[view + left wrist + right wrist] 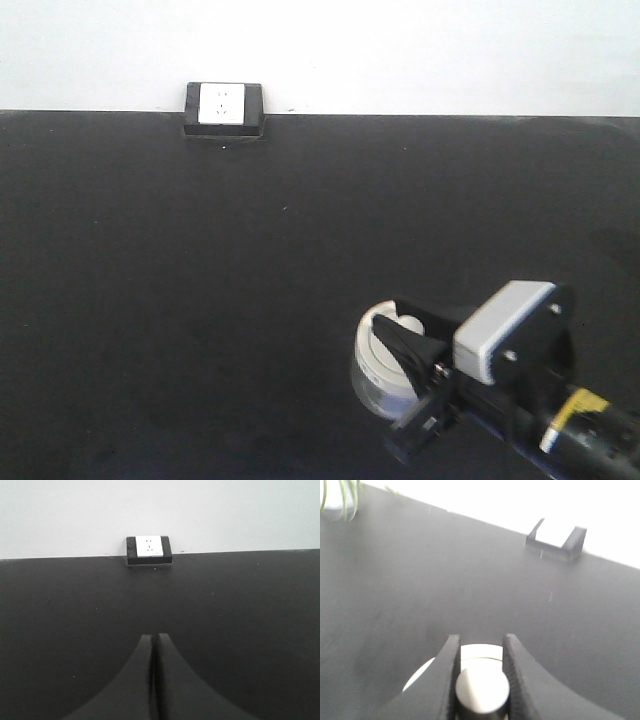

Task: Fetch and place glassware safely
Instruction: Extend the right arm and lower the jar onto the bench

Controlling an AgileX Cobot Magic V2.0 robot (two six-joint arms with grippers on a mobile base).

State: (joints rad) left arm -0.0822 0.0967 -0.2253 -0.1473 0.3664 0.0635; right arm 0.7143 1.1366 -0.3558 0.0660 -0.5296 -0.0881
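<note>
Right jaws clasp the one jar (374, 385).

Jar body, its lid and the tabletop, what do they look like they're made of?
The jar body looks like clear glass: translucent, pale against the dark top. The lid is off-white and smooth, perhaps ceramic or plastic; unclear. The tabletop is matte black, material unclear.
</note>
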